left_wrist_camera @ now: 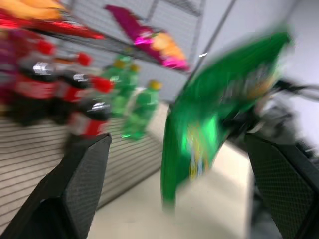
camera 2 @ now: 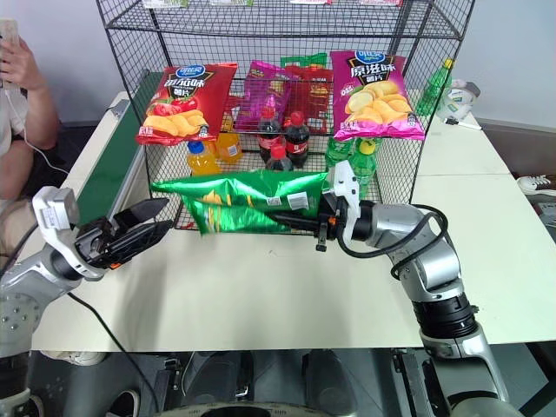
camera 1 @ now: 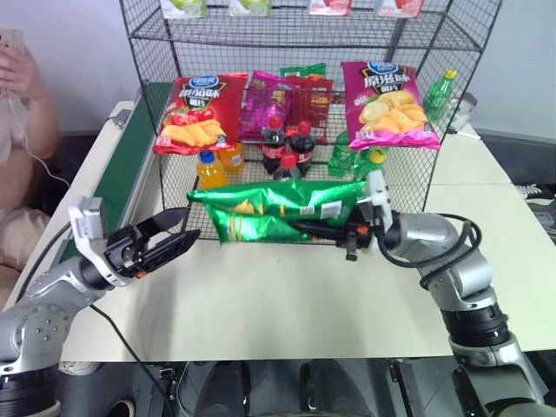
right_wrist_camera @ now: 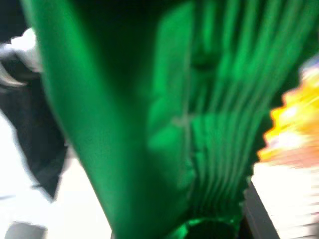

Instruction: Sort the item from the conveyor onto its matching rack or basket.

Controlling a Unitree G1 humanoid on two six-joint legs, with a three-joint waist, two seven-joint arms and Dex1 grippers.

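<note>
While my left gripper (camera 1: 178, 234) sits low at the left of the head view, its jaws stand wide apart with nothing between them, the black fingers (left_wrist_camera: 82, 181) pointing toward the centre of the frame and stopping just short of the near end of the green crisp bag (camera 1: 274, 211). My right gripper (camera 1: 306, 229) reaches in from the right side of the frame, pointing left, with its jaws clamped shut on the bag's right-hand part. That bag hangs lengthwise across the middle of the picture, lifted off the cream counter (camera 1: 287, 304), its white barcode label facing me. In the right wrist view the green foil (right_wrist_camera: 164, 129) sits very close to the lens.

Just behind the bag stands the black wire rack (camera 1: 304, 52), filling the upper centre. On its lower tier I see an orange drink bottle (camera 1: 209, 168), cola bottles (camera 1: 287, 148) and green bottles (camera 1: 343, 155). Across the tier above, a red crisp bag (camera 1: 198, 113) sits at the left, a magenta crisp bag (camera 1: 388, 106) at the right; smaller purple and red packets (camera 1: 282, 102) stand on the lower tier, behind the cola bottles. Another green bottle (camera 1: 440, 94) stands just outside the rack's right edge.

Along the left, the dark green conveyor (camera 1: 126, 169) runs away toward the upper left, beside the rack. A person's arm (camera 1: 22, 95) shows at the far upper left, holding a phone.
</note>
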